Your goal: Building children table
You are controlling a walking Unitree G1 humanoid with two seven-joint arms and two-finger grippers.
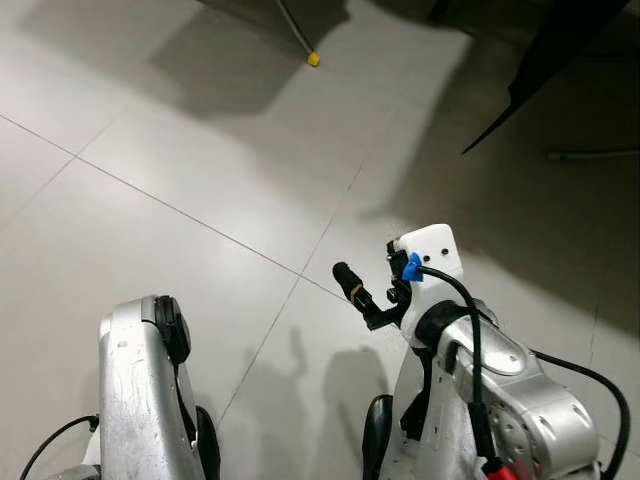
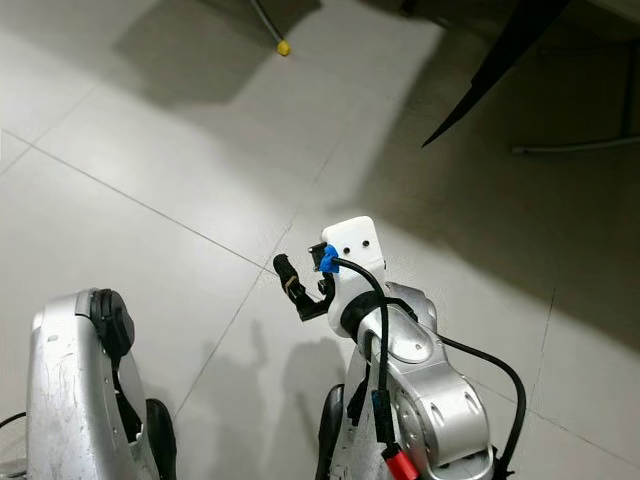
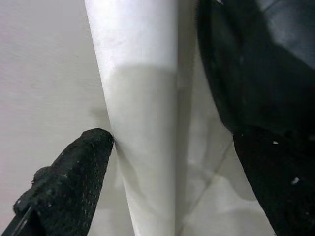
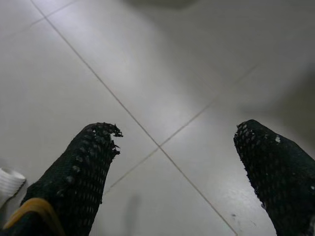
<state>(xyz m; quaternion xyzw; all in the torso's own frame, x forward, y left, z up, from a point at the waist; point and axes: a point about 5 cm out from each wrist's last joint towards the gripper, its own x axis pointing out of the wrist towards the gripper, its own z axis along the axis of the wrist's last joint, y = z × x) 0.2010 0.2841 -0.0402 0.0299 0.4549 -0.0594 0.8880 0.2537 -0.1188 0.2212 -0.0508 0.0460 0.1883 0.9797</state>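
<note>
Grey floor tiles (image 1: 200, 150) lie open ahead, yellow-tipped leg (image 1: 313, 59) far off; right gripper (image 4: 177, 152) spread empty, left gripper (image 3: 162, 147) touching white post (image 3: 142, 123), grasp indeterminate.

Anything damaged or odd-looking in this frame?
Yes: the right gripper hangs open over bare tiled floor, and one finger's mesh tip is frayed, threads sticking out.

no readable text, no labels, no brands, no numbers, no signs

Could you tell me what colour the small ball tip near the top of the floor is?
Yellow ball tip, clearest in the left eye view.
</note>
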